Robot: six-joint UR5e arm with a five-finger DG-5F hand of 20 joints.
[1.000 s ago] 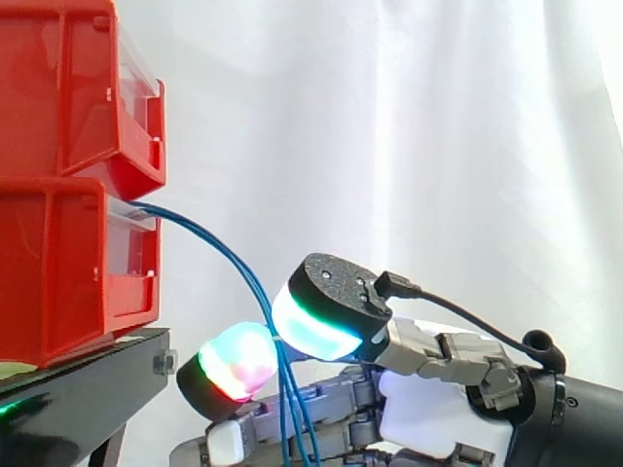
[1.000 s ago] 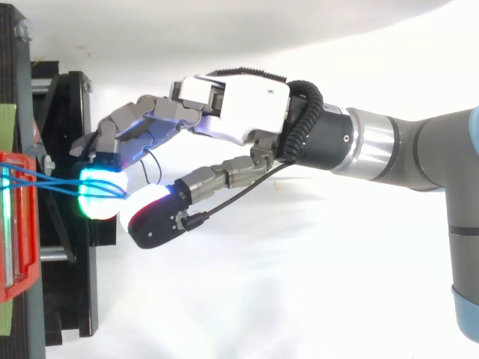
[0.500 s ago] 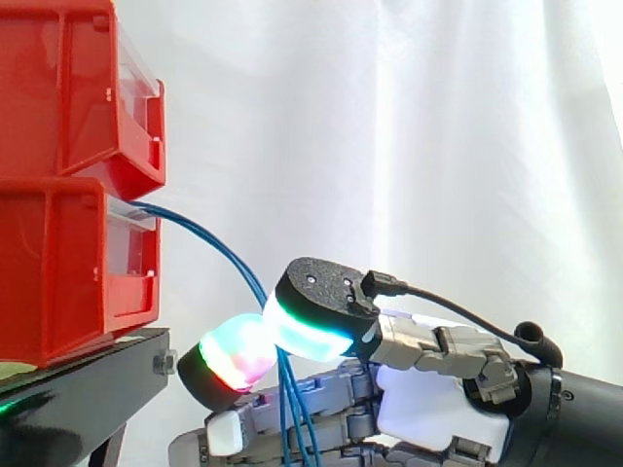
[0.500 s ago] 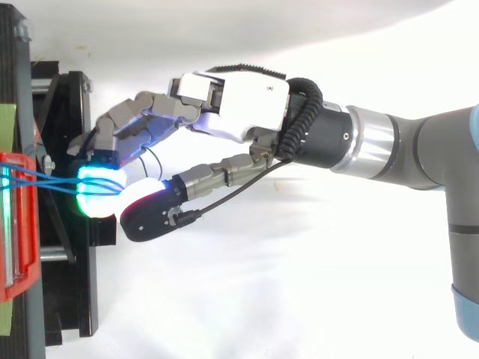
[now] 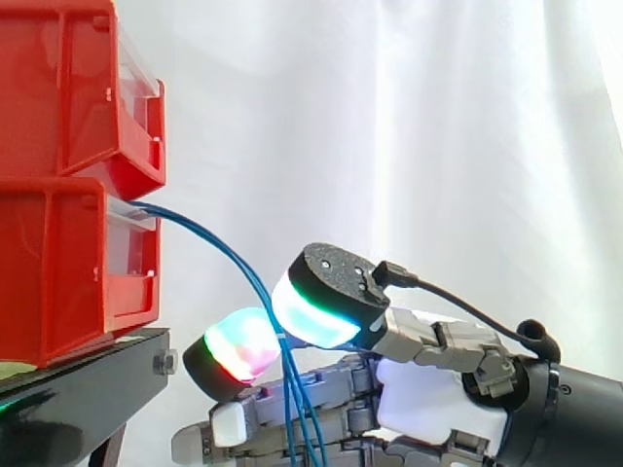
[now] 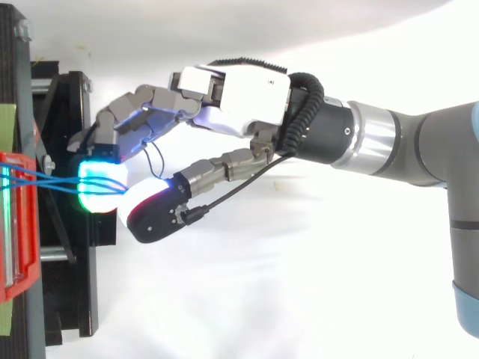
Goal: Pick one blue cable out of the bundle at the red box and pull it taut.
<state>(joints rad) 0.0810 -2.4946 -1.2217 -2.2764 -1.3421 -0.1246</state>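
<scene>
A bundle of thin blue cables [image 5: 219, 248] leaves the front of the lower red bin [image 5: 58, 272], arcs over and hangs down. My hand [image 6: 239, 97] reaches in from the right, just off the stand. Its curled fingers end in a red-green glowing pad [image 5: 238, 345], and the thumb's cyan-green pad [image 5: 316, 306] closes against it. The strands run down between the two pads, so the hand is pinched on them. I cannot tell how many strands are caught. From above, the blue cables [image 6: 45, 183] cross from the red bin [image 6: 15, 247] to the glowing fingertips [image 6: 101, 187].
A second red bin [image 5: 68, 88] sits on top of the lower one. Both rest on a black stand [image 5: 88, 389] whose edge lies just left of the fingers. A white curtain [image 5: 438, 146] hangs behind.
The thumb dipped toward the finger pad half a second ago and has since come back up a little. The palm shifted slightly. The cables' arc looks the same.
</scene>
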